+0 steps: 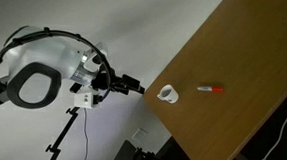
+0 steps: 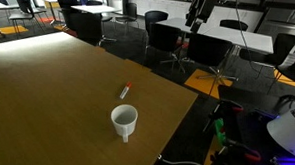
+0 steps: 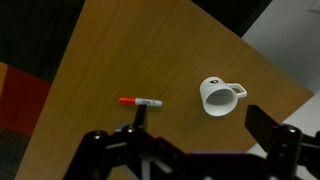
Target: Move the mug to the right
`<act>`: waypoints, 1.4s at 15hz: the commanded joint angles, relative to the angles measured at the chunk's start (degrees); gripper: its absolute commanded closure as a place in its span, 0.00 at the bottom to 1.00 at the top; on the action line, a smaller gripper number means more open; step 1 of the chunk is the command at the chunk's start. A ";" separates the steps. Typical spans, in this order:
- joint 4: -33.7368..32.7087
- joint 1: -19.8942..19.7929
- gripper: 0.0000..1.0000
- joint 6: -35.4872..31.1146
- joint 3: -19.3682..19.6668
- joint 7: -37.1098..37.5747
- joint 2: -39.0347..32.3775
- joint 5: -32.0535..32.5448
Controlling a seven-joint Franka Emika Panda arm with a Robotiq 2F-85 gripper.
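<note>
Exterior view: gripper (image 1: 135,87) hangs just outside the table (image 1: 235,56) edge, well above the mug (image 1: 168,94), with no contact visible. The mug sits near that edge. The pen (image 1: 210,89) lies farther in, apart from it.

Exterior view: mug (image 2: 124,120) upright, handle toward the near edge. Broad bare wood to its left.

Wrist view: mug (image 3: 218,95) close to the table edge, handle pointing right. The pen lies well to its left. Claw fingers (image 3: 270,125) spread wide, holding nothing.

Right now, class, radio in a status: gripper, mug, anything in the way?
Gripper open, empty, clear of the mug. Mug upright near the table edge, untouched. Red-and-white pen lies beside it, not touching.
</note>
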State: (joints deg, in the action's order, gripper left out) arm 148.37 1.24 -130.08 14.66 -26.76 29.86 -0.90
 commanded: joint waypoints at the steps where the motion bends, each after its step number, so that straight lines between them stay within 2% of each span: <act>1: -0.10 -0.71 0.00 0.17 -0.70 -0.31 -0.08 -0.46; 4: -0.37 -0.73 0.00 -0.15 -0.82 -0.03 -0.52 -0.37; 7: -0.66 -0.70 0.00 -1.56 -2.52 4.17 -1.79 -1.25; 9: -0.96 -0.34 0.00 -2.51 -4.79 8.48 -3.20 -1.65; 12: -1.71 -0.50 0.00 -5.48 -11.03 18.72 -6.29 0.34; 14: -2.79 -1.77 0.00 -8.51 -16.67 28.84 -9.65 2.23; 15: -3.47 -3.95 0.00 -9.58 -20.87 33.43 -11.33 2.63; 18: -6.30 -12.68 0.00 -9.81 -33.87 47.84 -15.51 5.55; 21: -9.47 -20.32 0.00 -6.58 -44.30 62.17 -18.75 11.62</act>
State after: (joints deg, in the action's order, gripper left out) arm 143.18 -12.08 -139.84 -21.52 24.21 14.82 5.64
